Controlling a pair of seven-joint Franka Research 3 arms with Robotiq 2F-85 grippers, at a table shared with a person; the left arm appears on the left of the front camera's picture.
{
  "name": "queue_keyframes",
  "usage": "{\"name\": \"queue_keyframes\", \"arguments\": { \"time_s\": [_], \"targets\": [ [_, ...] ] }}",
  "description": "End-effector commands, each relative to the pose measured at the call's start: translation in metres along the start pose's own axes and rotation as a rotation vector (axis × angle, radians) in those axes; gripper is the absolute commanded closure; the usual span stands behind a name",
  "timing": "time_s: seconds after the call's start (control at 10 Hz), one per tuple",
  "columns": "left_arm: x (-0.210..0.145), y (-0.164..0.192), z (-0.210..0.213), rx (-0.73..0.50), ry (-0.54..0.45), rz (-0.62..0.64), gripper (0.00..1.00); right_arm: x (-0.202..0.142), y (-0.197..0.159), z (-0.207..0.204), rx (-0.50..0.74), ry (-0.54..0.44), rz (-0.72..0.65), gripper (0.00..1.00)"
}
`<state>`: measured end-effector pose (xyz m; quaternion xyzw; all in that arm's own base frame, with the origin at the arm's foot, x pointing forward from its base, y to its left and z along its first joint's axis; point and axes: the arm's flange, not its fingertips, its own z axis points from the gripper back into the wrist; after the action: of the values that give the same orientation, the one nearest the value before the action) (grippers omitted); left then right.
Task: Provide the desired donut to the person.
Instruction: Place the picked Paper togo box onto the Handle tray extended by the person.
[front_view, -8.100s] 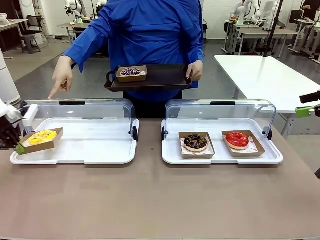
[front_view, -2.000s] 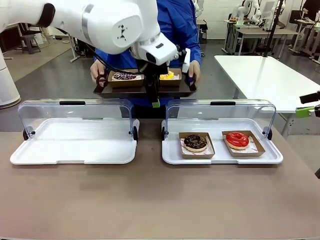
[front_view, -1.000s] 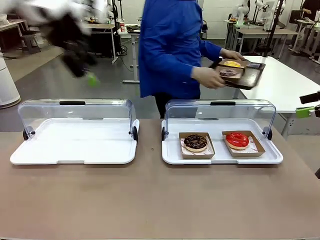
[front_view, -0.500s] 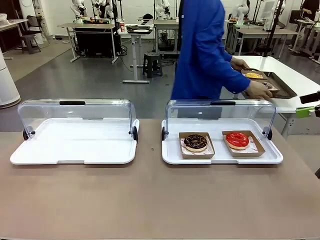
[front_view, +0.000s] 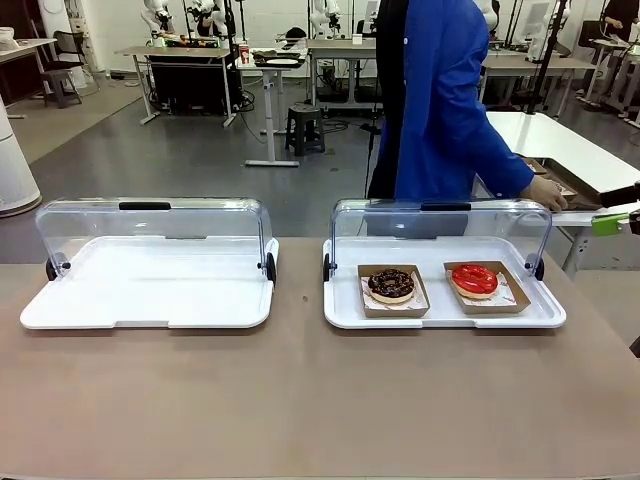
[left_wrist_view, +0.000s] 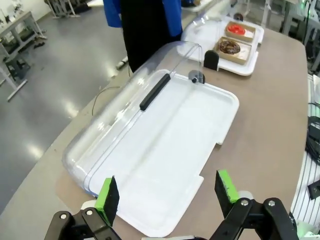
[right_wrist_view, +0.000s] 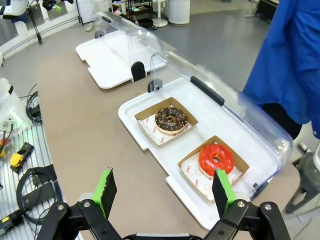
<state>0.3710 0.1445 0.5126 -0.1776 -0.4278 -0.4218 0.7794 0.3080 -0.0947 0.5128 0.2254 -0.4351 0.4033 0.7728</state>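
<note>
The person (front_view: 440, 100), in a bright blue jacket, stands behind the right case, turned away, with a hand (front_view: 546, 190) reaching toward the white side table. The desired donut is out of view. A chocolate donut (front_view: 391, 284) and a red donut (front_view: 474, 279) sit in paper trays in the right case. My left gripper (left_wrist_view: 166, 195) hangs open and empty above the empty left case (left_wrist_view: 165, 145). My right gripper (right_wrist_view: 164, 192) is open and empty above the table's near side, short of the chocolate donut (right_wrist_view: 171, 119) and red donut (right_wrist_view: 216, 158).
Both cases have clear lids (front_view: 150, 225) raised at the back. A white side table (front_view: 560, 150) stands behind on the right. Cables and small tools (right_wrist_view: 20, 155) lie beside the table. The brown tabletop (front_view: 300, 400) in front is bare.
The person has stepped farther right and turned toward the side table with the dark tray. My left arm, blurred at the upper left a second ago, has left the front view.
</note>
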Motion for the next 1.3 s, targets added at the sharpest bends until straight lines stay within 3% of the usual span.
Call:
{"name": "queue_keyframes", "arguments": {
  "time_s": [0.0, 0.2, 0.5, 0.7, 0.8, 1.2],
  "targets": [
    [-0.019, -0.004, -0.002, 0.053, -0.097, -0.021, 0.0, 0.0, -0.002, -0.003, 0.009, -0.028, 0.014, 0.0],
    [-0.041, -0.002, -0.002, 0.061, -0.148, 0.022, 0.0, 0.0, -0.002, -0.003, 0.009, -0.028, 0.014, 0.0],
    [-0.046, -0.001, -0.002, 0.068, -0.176, 0.029, 0.0, 0.0, -0.002, -0.003, 0.009, -0.028, 0.014, 0.0],
    [-0.047, 0.002, -0.008, 0.013, -0.094, 0.042, 0.0, 0.0, -0.002, -0.003, 0.009, -0.028, 0.014, 0.0],
    [-0.047, -0.002, -0.002, 0.058, -0.148, 0.058, 0.0, 0.0, -0.002, -0.003, 0.009, -0.028, 0.014, 0.0],
    [-0.047, -0.002, -0.002, 0.058, -0.148, 0.058, 0.0, 0.0, -0.002, -0.003, 0.009, -0.028, 0.014, 0.0]
  ]
}}
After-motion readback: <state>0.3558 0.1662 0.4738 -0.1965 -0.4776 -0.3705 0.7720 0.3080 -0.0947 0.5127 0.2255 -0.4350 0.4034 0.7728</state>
